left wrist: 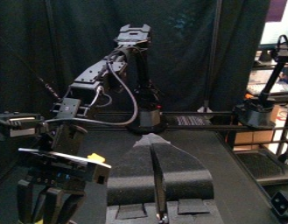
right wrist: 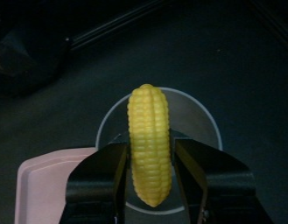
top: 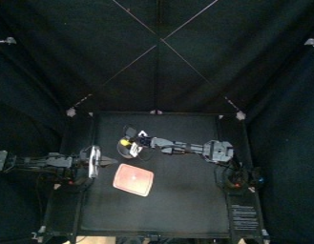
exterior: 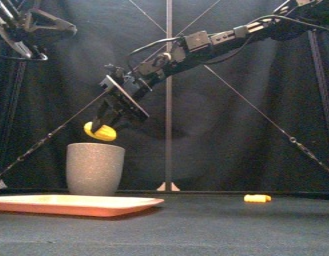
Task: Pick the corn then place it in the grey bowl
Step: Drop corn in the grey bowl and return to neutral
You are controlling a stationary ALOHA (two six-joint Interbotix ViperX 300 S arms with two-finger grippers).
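Note:
The yellow corn (right wrist: pixel 150 140) is gripped lengthwise by my right gripper (right wrist: pixel 150 175), which is shut on it. In the front view the corn (exterior: pixel 100 131) hangs tilted just above the rim of the tall grey speckled cup (exterior: pixel 95 167), held by the right gripper (exterior: pixel 113 112). From the right wrist, the cup's mouth (right wrist: pixel 195 115) lies directly behind the corn. In the top view the corn (top: pixel 123 146) shows at the table's back left, at the tip of the right arm. My left gripper (left wrist: pixel 158 179) rests shut at the left side, holding nothing.
The flat pink tray (exterior: pixel 73 204) lies in front of the cup, seen from above as the tray (top: pixel 133 179) left of centre. A small yellow toy (exterior: pixel 256 198) lies on the table to the right. The left arm (top: pixel 64 160) rests along the left edge.

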